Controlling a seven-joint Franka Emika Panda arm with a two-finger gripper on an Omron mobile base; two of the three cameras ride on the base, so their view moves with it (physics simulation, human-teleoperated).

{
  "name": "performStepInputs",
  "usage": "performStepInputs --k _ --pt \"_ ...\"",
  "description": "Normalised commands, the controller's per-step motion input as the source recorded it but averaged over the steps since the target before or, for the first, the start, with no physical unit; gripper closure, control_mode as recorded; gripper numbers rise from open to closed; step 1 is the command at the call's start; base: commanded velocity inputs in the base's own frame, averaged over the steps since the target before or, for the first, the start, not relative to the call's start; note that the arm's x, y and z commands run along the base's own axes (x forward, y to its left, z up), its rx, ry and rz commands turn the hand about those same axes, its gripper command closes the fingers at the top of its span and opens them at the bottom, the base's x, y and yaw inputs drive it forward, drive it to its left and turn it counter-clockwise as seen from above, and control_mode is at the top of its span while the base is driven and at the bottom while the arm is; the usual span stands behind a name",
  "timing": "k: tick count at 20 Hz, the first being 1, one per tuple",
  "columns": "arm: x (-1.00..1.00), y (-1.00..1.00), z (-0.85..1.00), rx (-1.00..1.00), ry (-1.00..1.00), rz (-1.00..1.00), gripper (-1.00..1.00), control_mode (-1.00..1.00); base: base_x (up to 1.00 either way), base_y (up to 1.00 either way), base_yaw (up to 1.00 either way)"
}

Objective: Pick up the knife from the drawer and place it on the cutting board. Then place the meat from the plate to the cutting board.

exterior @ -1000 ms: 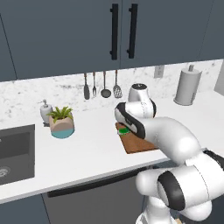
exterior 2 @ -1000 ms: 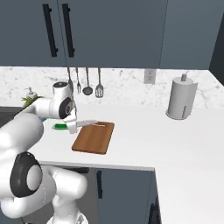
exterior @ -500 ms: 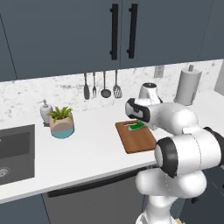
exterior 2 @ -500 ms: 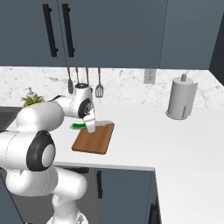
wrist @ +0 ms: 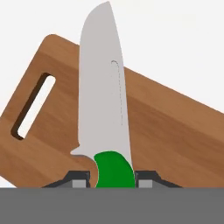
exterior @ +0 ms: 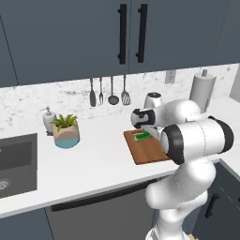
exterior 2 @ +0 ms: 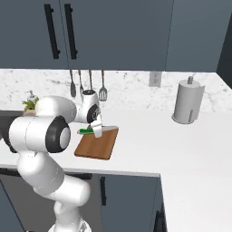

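Small knife (wrist: 103, 105) with bright green handle and broad silvery blade, clamped at the handle in the end effector (wrist: 113, 178), poised over the brown wooden cutting board (wrist: 175, 131) on the white bench (exterior: 93, 159); arm folded low

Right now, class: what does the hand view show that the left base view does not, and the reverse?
Hand view alone: the cutting board's handle hole, and the full silvery blade lying over the board. Left base view alone: a potted plant, hanging utensils, a paper towel roll. Both: the knife clamped in the gripper above the cutting board.
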Motion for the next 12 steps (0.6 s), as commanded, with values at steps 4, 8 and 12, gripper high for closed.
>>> performStepInputs --k 4,8,12 --pt "0.21 0.00 -0.30 0.00 0.02 0.00 1.00 -1.00 0.00 0.00 0.00" --pt "0.17 0.00 -0.32 0.00 0.03 0.00 -1.00 -1.00 0.00 0.00 0.00" --pt "0.03 0.00 -0.17 0.00 0.00 0.00 -1.00 -1.00 0.00 0.00 0.00"
